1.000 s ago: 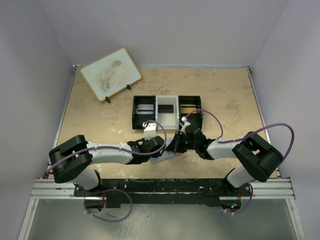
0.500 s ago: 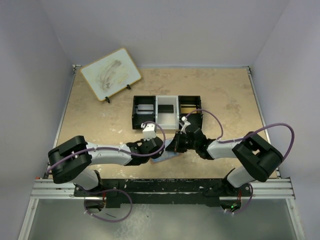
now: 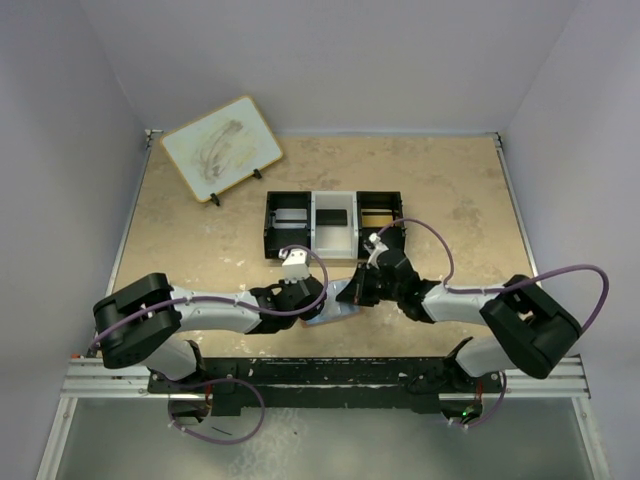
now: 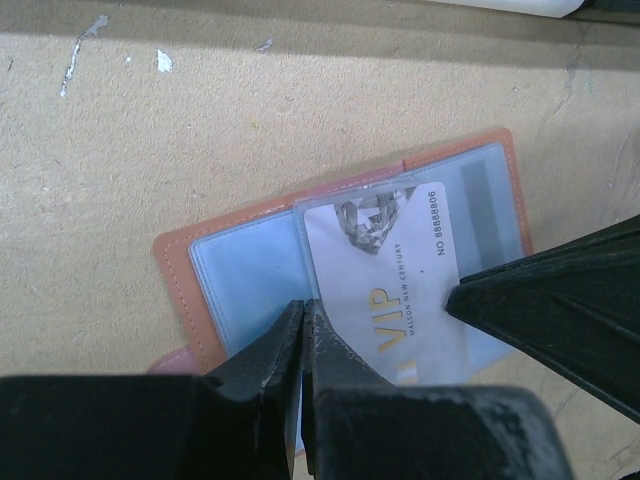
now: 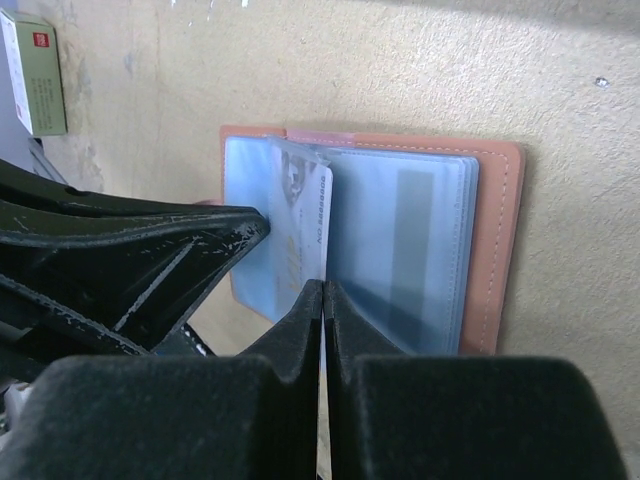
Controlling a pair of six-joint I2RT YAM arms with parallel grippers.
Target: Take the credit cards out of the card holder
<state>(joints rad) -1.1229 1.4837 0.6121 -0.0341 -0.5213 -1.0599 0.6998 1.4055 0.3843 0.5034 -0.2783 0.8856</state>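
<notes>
Top external view: near-centre on the tan table (image 3: pixel 200 250) lies the open reddish-brown leather card holder (image 4: pixel 240 285), left gripper (image 4: pixel 303 305) closed tight at its clear sleeve (image 4: pixel 330 200), right gripper (image 5: pixel 322 288) pinching the pale VIP credit card (image 4: pixel 390 280), seemingly mid-extraction, likely needing a straight pull free.

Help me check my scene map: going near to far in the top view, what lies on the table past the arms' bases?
card holder → three-compartment tray → white-and-tan board
</notes>
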